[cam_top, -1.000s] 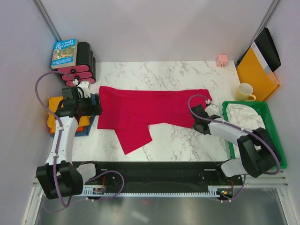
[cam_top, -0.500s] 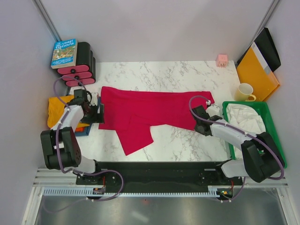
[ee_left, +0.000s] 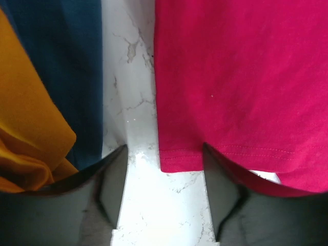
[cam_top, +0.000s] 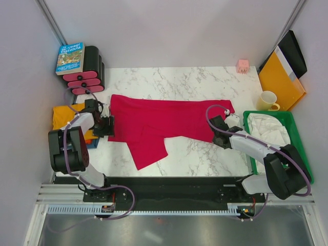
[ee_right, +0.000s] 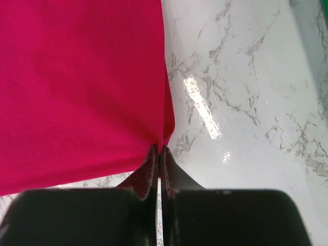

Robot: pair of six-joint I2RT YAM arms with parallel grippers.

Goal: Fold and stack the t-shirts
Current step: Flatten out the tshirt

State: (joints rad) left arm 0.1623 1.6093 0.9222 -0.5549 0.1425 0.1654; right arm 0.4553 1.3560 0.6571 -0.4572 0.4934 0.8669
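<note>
Grn bin (cam_top: pixel 270 113) – white cloth (cam_top: pixel 266 127), red tee (cam_top: pixel 164 118) outside

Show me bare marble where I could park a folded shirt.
Back strip between red shirt and table edge, rack to pink cube. Front patch between the flap and right gripper. Crowded: left edge, orange shirt and blue shirt by left gripper; right, green bin.

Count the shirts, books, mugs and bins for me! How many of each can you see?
Shirts: 3, the red shirt, orange shirt and blue shirt
Books: 1
Mugs: 1
Bins: 1
Total: 6
</note>
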